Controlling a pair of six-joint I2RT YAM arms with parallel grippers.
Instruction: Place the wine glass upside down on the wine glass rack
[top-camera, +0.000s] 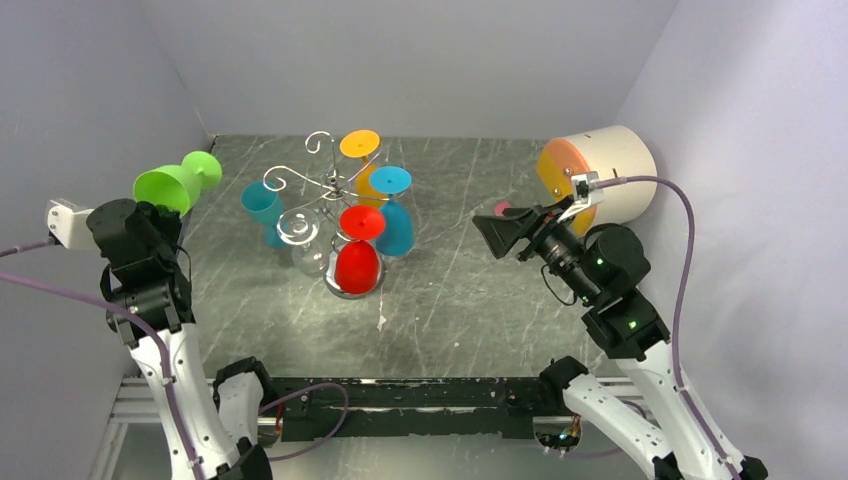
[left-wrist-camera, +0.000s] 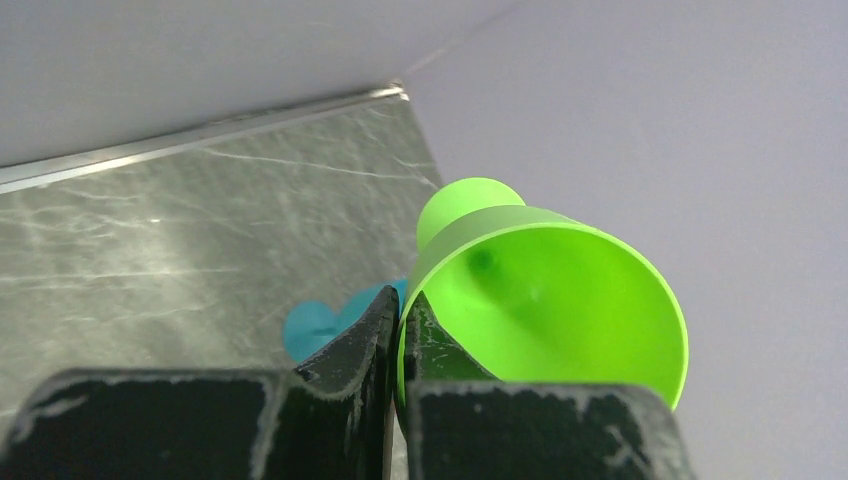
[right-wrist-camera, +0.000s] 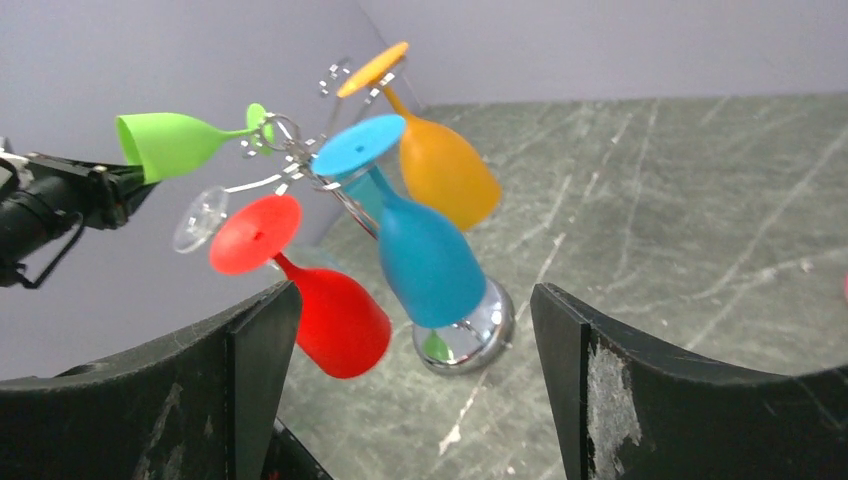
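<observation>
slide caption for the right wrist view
Open right gripper faces rack hung with coloured glasses; left gripper holds green glass

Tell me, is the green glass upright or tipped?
Tipped on its side: the left gripper pinches the green glass by its rim, stem roughly level, foot pointing toward the rack.

Teal glass (left-wrist-camera: 312, 328) – on the table between the left gripper (left-wrist-camera: 402, 302) and the rack.

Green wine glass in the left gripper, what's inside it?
Nothing: the green wine glass bowl looks empty. The left gripper, pinching its rim, covers the bowl's lowest part.
</observation>
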